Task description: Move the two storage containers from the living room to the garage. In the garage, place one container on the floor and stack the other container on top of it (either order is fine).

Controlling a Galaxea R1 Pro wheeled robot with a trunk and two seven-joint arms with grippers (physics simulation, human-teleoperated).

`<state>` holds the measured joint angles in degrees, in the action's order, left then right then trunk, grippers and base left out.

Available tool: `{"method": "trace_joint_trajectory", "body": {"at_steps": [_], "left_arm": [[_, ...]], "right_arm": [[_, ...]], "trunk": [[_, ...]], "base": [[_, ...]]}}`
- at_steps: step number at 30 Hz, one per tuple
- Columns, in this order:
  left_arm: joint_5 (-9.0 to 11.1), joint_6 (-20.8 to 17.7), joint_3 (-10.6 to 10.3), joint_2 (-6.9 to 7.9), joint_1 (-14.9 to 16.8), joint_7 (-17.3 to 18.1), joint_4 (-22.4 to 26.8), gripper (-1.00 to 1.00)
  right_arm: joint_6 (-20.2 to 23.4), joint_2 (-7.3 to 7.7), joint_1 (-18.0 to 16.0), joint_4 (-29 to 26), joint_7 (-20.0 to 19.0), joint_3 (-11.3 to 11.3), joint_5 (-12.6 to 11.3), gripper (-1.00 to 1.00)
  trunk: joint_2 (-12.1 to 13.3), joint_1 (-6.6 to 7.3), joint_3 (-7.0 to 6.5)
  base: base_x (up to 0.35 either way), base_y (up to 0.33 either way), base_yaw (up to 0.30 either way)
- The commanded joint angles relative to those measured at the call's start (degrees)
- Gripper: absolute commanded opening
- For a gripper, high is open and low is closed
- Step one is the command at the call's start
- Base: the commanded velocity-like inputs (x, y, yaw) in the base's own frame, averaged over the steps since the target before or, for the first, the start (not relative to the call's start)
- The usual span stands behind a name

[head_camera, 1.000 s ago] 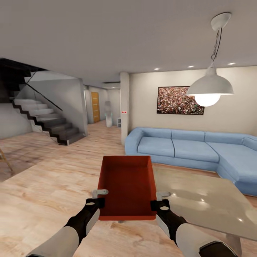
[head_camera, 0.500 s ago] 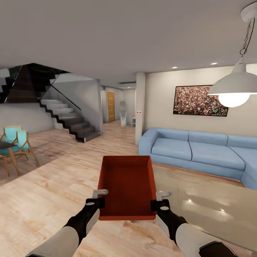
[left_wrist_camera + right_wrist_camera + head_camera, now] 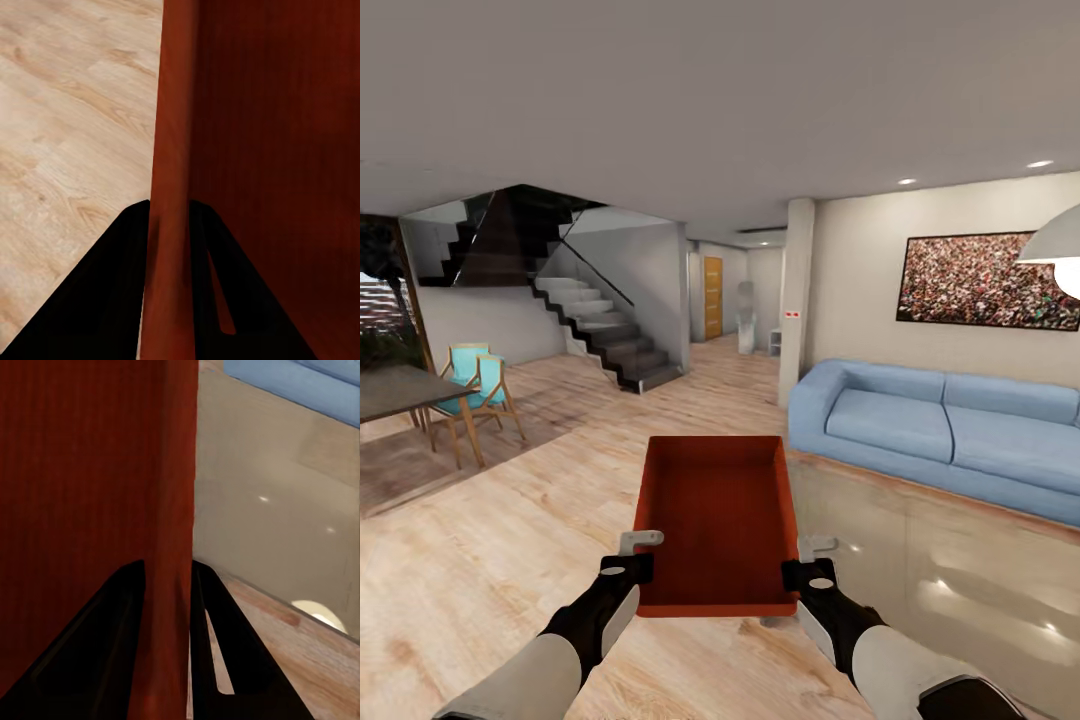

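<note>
Both tools clamp storage container point(image 3: 718, 520) (unlabelled), living room

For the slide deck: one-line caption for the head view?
Both claws, left and right, carry an orange-red storage container across the living room's wood floor.

The pendant lamp point(image 3: 1057, 255) and blue sofa point(image 3: 950, 430) are cut off at the edge.

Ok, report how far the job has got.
Done: one container is lifted, the left gripper and right gripper each clamped on a side wall. In hand: carrying it over the wood floor by the sofa. Left: reaching the garage, second container, stacking.
</note>
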<state>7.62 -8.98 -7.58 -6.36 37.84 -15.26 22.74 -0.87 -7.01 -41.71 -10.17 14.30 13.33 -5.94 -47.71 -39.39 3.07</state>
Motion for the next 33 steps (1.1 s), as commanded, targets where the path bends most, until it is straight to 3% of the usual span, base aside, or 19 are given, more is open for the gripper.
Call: {"method": "trace_joint_trajectory", "body": {"at_steps": [1,33], "left_arm": [[2.22,-0.25,0.11,-0.01,0.04,-0.69,0.02,-1.0],[2.22,-0.25,0.11,-0.06,0.04,-0.69,0.02,-1.0]], "right_arm": [[-2.73,-0.28,-0.04,-0.2,0.12,0.12,-0.3,-1.0],[-2.68,-0.28,-0.04,-0.2,0.2,0.12,-0.24,-1.0]], "trunk": [[-0.08,-0.01,0.12],[-0.08,-0.01,0.78]], "base": [[0.0,0.0,0.289],[0.0,0.0,0.289]]}}
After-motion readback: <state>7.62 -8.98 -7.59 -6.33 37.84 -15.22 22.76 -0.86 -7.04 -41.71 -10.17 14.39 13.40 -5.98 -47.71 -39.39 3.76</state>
